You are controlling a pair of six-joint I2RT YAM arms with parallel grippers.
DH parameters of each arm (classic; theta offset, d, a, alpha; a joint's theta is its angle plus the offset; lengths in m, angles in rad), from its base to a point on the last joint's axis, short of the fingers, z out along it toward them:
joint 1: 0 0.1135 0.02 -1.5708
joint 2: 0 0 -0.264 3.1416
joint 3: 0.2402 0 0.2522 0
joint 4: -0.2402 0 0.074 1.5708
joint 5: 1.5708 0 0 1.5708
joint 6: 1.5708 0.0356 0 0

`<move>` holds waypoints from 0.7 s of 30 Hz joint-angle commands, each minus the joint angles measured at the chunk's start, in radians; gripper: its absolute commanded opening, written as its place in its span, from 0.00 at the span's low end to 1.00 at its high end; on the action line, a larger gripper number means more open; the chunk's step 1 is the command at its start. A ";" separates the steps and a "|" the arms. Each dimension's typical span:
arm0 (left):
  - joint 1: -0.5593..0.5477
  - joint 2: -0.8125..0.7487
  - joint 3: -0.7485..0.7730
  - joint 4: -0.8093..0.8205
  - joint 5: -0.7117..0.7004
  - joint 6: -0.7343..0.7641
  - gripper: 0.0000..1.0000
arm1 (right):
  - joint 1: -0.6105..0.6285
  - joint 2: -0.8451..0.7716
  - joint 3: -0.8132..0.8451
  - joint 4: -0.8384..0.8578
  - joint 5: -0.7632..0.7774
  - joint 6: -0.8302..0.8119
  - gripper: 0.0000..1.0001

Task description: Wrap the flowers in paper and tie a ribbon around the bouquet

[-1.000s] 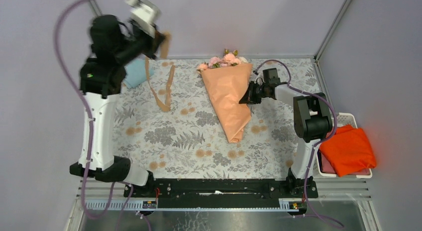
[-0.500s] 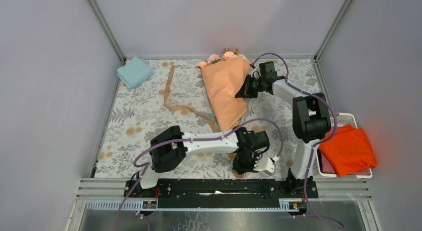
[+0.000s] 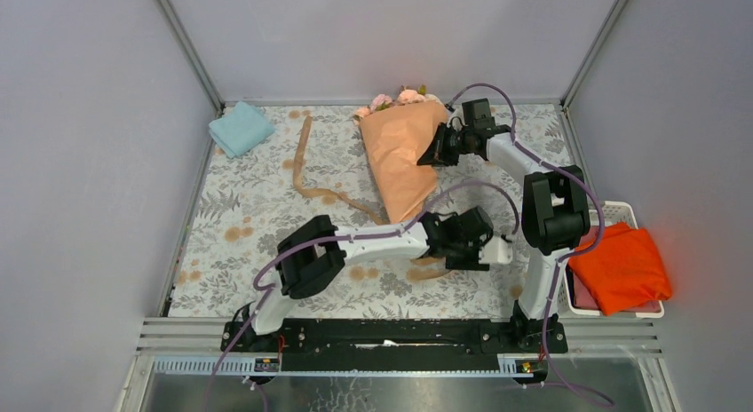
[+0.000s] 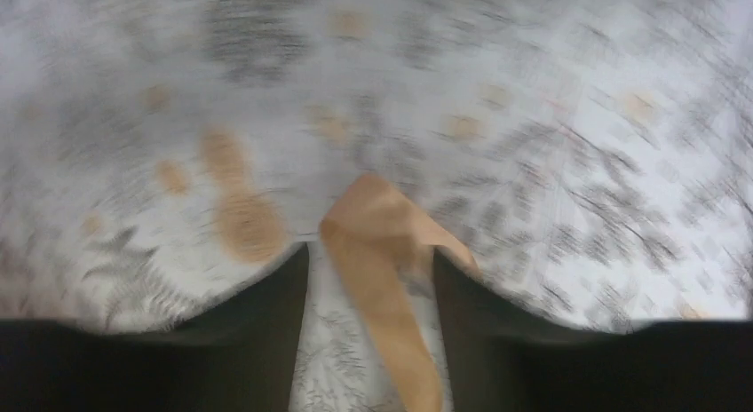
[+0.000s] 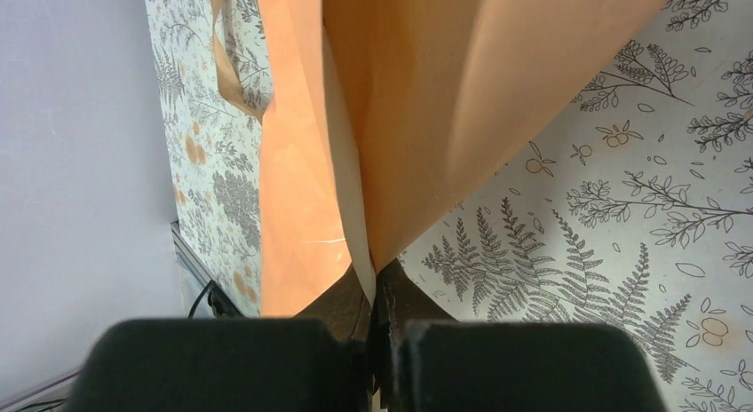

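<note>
- Pinches the right edge of the paper (image 3: 404, 163) with the right claw (image 5: 373, 279), pressed together on the sheet.
- Shows the left claw (image 4: 368, 252) spread low over the desk (image 3: 257, 217), ribbon (image 3: 302, 159) lying in the gap; view blurred.
- Finds the flowers (image 3: 395, 99) wrapped at the far edge, cone tip pointing toward the near edge.
- Trails the ribbon from the far edge past that tip.

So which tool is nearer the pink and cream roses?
Right. Right tool pinches the side edge of the peach-orange crinkly paper cone, just short of the pink and cream roses; left tool is beyond the cone's narrow end.
</note>
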 commanded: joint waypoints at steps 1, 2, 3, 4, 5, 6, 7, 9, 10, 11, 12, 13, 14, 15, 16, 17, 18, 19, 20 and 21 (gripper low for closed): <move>0.045 -0.020 0.092 0.130 -0.094 -0.088 0.94 | 0.006 -0.042 0.062 -0.007 -0.019 0.003 0.00; 0.030 -0.041 0.084 0.087 -0.061 -0.052 0.98 | 0.006 -0.035 0.073 -0.016 -0.024 -0.001 0.00; 0.006 -0.060 0.081 0.029 -0.044 -0.011 0.99 | 0.008 -0.030 0.082 -0.026 -0.027 -0.006 0.00; -0.022 -0.072 0.079 -0.038 -0.046 0.033 0.99 | 0.009 -0.027 0.091 -0.034 -0.024 -0.011 0.00; -0.043 -0.088 0.077 -0.098 -0.049 0.063 0.99 | 0.012 -0.027 0.094 -0.040 -0.018 -0.016 0.00; -0.058 -0.101 0.084 -0.172 -0.039 0.076 0.99 | 0.014 -0.028 0.095 -0.043 -0.012 -0.017 0.00; -0.062 -0.113 0.102 -0.255 0.000 0.079 0.99 | 0.017 -0.030 0.094 -0.043 -0.008 -0.018 0.00; -0.060 -0.137 0.165 -0.440 0.094 0.087 0.99 | 0.026 -0.033 0.091 -0.042 -0.002 -0.018 0.00; -0.057 -0.163 0.197 -0.538 0.129 0.090 0.99 | 0.032 -0.035 0.088 -0.042 0.005 -0.021 0.00; -0.055 -0.184 0.221 -0.588 0.157 0.102 0.99 | 0.037 -0.036 0.084 -0.040 0.010 -0.022 0.00; -0.054 -0.201 0.241 -0.660 0.174 0.123 0.99 | 0.042 -0.034 0.078 -0.036 0.015 -0.023 0.00; -0.052 -0.223 0.255 -0.741 0.177 0.131 0.99 | 0.047 -0.033 0.072 -0.032 0.019 -0.022 0.00; -0.045 -0.244 0.266 -0.785 0.168 0.133 0.99 | 0.049 -0.030 0.064 -0.030 0.021 -0.021 0.00; -0.031 -0.265 0.274 -0.820 0.165 0.132 0.99 | 0.051 -0.028 0.055 -0.023 0.021 -0.020 0.00; -0.001 -0.285 0.280 -0.848 0.170 0.131 0.99 | 0.054 -0.027 0.047 -0.018 0.021 -0.017 0.00; 0.037 -0.305 0.283 -0.870 0.184 0.132 0.99 | 0.058 -0.027 0.037 -0.013 0.022 -0.013 0.00; 0.095 -0.330 0.281 -0.879 0.201 0.132 0.98 | 0.065 -0.030 0.029 -0.009 0.025 -0.013 0.00; 0.164 -0.353 0.276 -0.879 0.232 0.131 0.98 | 0.070 -0.034 0.020 -0.006 0.030 -0.013 0.00; 0.245 -0.374 0.271 -0.879 0.274 0.134 0.98 | 0.078 -0.043 0.011 -0.003 0.034 -0.015 0.00; 0.341 -0.393 0.269 -0.879 0.325 0.143 0.99 | 0.084 -0.050 -0.003 0.005 0.035 -0.013 0.00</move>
